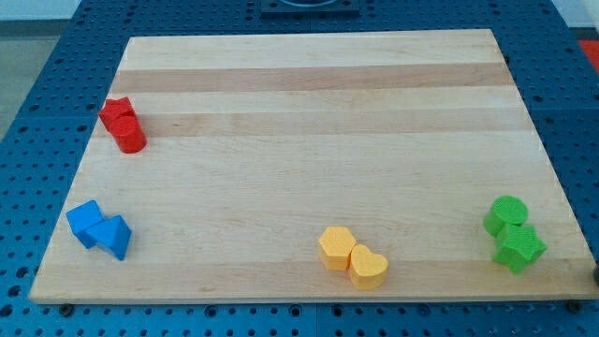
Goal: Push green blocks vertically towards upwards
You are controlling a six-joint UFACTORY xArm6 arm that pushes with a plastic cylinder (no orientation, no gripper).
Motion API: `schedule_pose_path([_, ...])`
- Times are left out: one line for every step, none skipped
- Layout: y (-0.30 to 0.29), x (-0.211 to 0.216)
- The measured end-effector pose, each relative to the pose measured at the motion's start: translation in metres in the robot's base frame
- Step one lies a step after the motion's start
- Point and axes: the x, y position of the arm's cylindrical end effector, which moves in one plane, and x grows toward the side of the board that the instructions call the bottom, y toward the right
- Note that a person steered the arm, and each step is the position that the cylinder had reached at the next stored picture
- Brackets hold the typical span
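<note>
Two green blocks sit near the board's right edge at the view's lower right. The upper one is a green cylinder (pixel 506 215). The lower one is a green star-shaped block (pixel 519 248), touching the cylinder from below. Only a sliver of my tip shows at the right edge of the camera view, to the right of the blocks and a little below the star.
The wooden board (pixel 309 103) lies on a blue perforated table. Two red blocks (pixel 123 124) sit at the left edge. Two blue blocks (pixel 99 227) sit at the lower left. A yellow hexagon (pixel 336 247) and a yellow heart (pixel 368 268) sit at the bottom centre.
</note>
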Motion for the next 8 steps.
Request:
schedule_pose_path([-0.033, 0.0])
schedule_pose_path([-0.054, 0.001])
schedule_pose_path([-0.074, 0.001])
schedule_pose_path([-0.081, -0.001])
schedule_pose_path([-0.081, -0.02])
schedule_pose_path([-0.086, -0.047])
schedule_pose_path([-0.096, -0.074])
schedule_pose_path([-0.104, -0.11])
